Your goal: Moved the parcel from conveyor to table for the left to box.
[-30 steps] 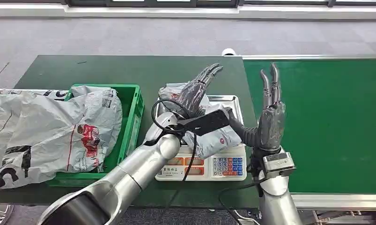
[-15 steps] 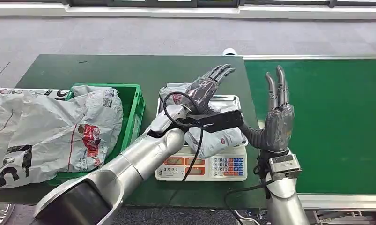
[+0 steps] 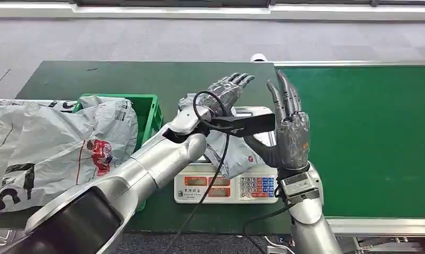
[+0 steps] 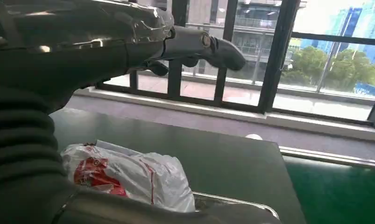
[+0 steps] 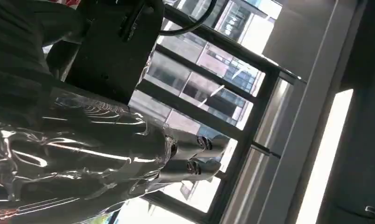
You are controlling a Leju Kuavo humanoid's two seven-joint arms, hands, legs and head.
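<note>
A grey-white parcel with red print lies on the metal tray of a scale on the dark green table. My left hand hovers above the parcel's far end, fingers spread and holding nothing. In the left wrist view the left hand reaches out over the parcel without touching it. My right hand stands upright at the scale's right edge, fingers pointing up and apart, empty. The right wrist view has the right hand raised toward the windows.
A green crate left of the scale holds several bagged parcels that spill over its left side. The green conveyor belt runs along the right. A black cable hangs from my left wrist across the scale.
My right hand has shifted left from the conveyor's edge to the scale's right side, close to the left wrist. My left hand has drawn back slightly over the parcel.
</note>
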